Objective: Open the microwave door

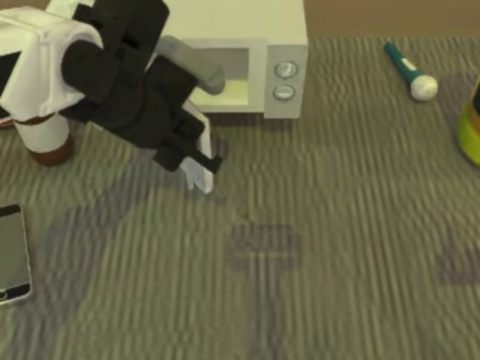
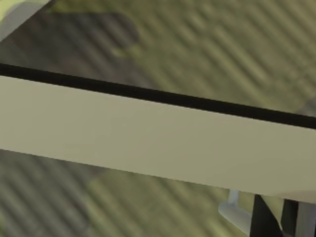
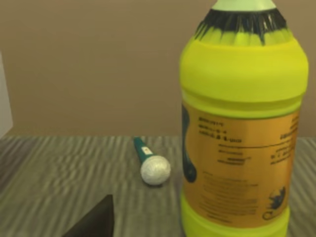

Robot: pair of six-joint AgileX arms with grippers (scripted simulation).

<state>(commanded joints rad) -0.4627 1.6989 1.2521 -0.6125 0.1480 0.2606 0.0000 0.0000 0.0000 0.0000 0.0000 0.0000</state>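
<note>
The white microwave (image 1: 285, 30) stands at the table's back centre, its two silver knobs (image 1: 285, 81) facing the front. The microwave door (image 1: 199, 178) is swung out toward the front on the left side, and the cream interior (image 1: 234, 91) shows. My left gripper (image 1: 196, 156) reaches down over the door's free edge and is shut on it. The left wrist view is filled by the door's pale edge (image 2: 148, 138), with a grey handle (image 2: 236, 211) beside my left gripper (image 2: 279, 222). My right arm is out of the top view; only one dark fingertip (image 3: 98, 219) shows.
A teal microphone (image 1: 411, 73) with a white head lies at the back right, next to a yellow bottle (image 1: 471, 127) at the right edge. A white bottle with a brown base (image 1: 45, 139) stands at the left. A phone (image 1: 13, 255) lies at the front left.
</note>
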